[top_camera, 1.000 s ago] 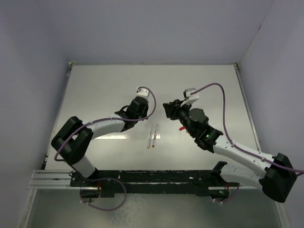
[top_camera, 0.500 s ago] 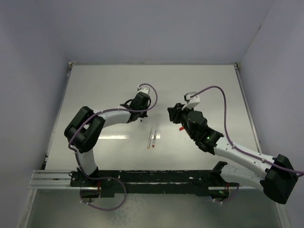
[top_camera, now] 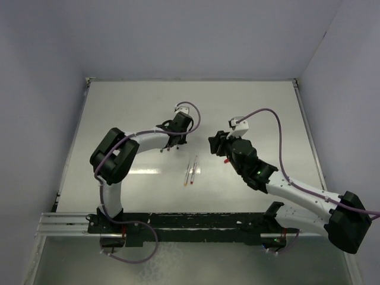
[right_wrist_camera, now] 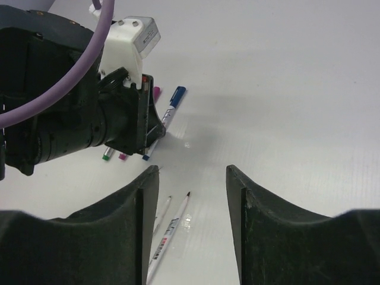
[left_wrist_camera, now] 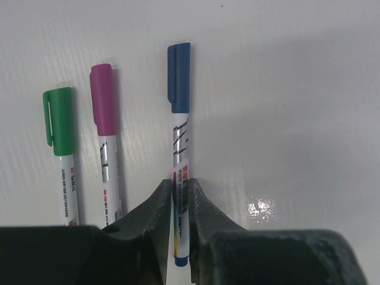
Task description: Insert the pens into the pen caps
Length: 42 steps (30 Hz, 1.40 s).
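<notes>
Pen (left_wrist_camera: 178, 136), blue-capped, lies between left hand (left_wrist_camera: 180, 187) fingers.

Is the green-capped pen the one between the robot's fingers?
No, the blue-capped pen sits between the fingers of the left gripper; the green-capped pen lies apart.

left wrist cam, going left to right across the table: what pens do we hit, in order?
green-capped pen → purple-capped pen → blue-capped pen, its near end between the fingers of the left gripper.
</notes>
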Each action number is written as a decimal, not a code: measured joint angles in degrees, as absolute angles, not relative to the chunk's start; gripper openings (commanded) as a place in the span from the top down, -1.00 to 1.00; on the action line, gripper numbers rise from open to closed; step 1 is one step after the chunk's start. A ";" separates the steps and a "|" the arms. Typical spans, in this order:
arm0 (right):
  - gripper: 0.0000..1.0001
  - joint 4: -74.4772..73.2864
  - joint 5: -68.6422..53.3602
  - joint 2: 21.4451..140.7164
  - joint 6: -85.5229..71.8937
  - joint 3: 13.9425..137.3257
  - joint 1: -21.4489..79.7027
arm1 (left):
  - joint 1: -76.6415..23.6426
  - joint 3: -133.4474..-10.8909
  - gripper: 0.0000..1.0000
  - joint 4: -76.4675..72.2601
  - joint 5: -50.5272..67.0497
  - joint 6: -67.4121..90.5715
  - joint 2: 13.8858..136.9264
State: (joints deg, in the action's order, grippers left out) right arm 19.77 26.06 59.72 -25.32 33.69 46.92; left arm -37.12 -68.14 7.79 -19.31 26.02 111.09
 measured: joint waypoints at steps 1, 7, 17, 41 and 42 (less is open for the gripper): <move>-0.32 19.46 26.20 59.79 -25.47 33.65 46.92 | -37.12 -68.34 0.54 8.05 -19.33 26.02 111.31; -0.57 18.11 28.08 61.69 -26.37 33.69 46.92 | -37.10 -68.99 0.50 9.17 -19.75 26.02 111.44; -0.25 14.76 34.02 62.65 -30.46 33.69 45.15 | -37.01 -69.12 0.48 11.81 -19.31 25.71 105.23; -0.07 5.56 29.45 64.16 -43.97 31.35 32.05 | -51.31 -48.03 0.33 11.68 -17.19 29.30 86.48; -0.06 5.48 29.50 64.14 -44.18 31.35 32.03 | -51.44 -47.62 0.31 11.73 -17.04 29.47 85.93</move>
